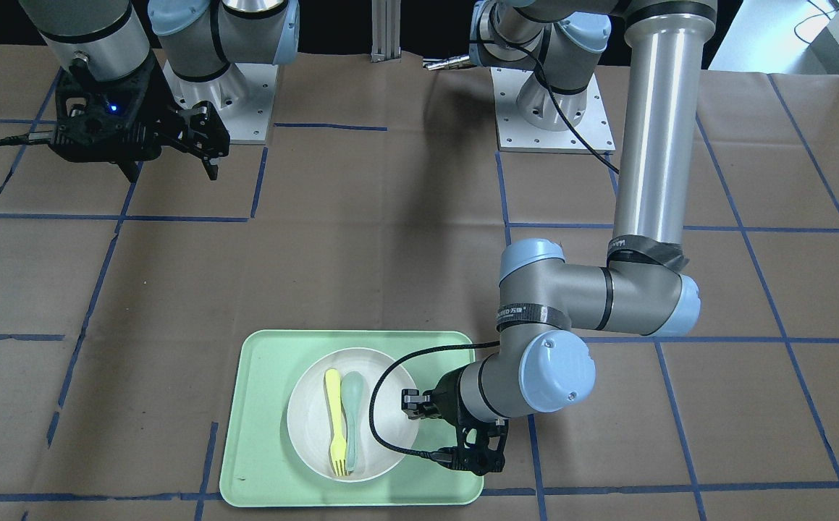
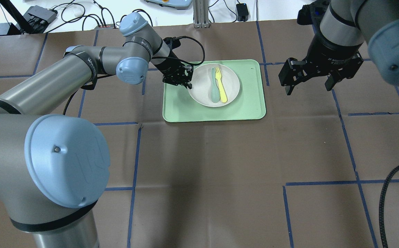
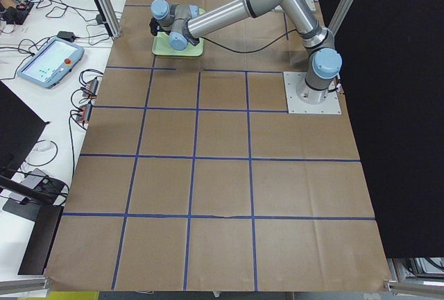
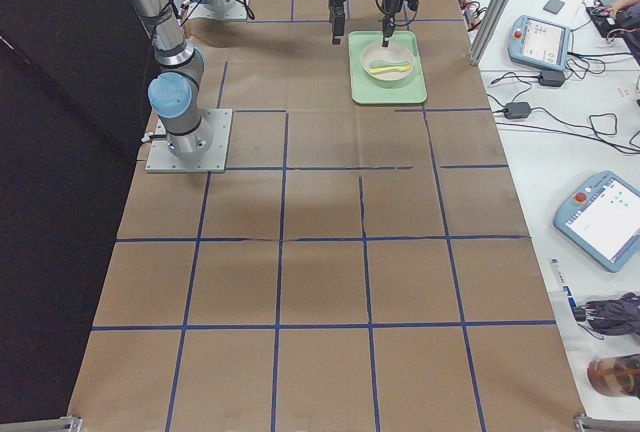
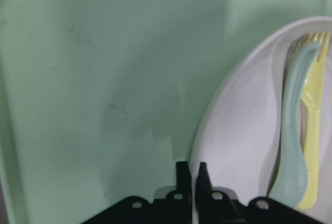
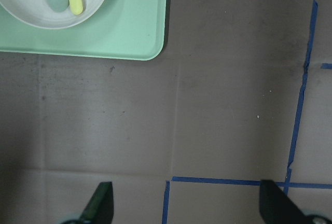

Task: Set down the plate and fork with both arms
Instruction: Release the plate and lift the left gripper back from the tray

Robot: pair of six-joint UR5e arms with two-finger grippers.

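**Left hand pinches the plate's rim; right hand waits spread wide.**

Seen from overhead, the left hand (image 2: pixel 186 82) is closed onto the off-white plate (image 2: pixel 199 90) at its 9 o'clock rim. An edge grip makes sense, since the shallow plate lies flat in the green tray (image 2: pixel 247 103) and offers little else to pinch. The yellow fork (image 2: pixel 221 88) lies in the plate, at 3 o'clock of the pale spoon (image 2: pixel 214 89) (apparently touching it), so it would likely ride along. The right hand (image 2: pixel 307 89) hangs above the counter (image 2: pixel 199 172), well beyond the tray's 3 o'clock edge, probably held ready for the fork.
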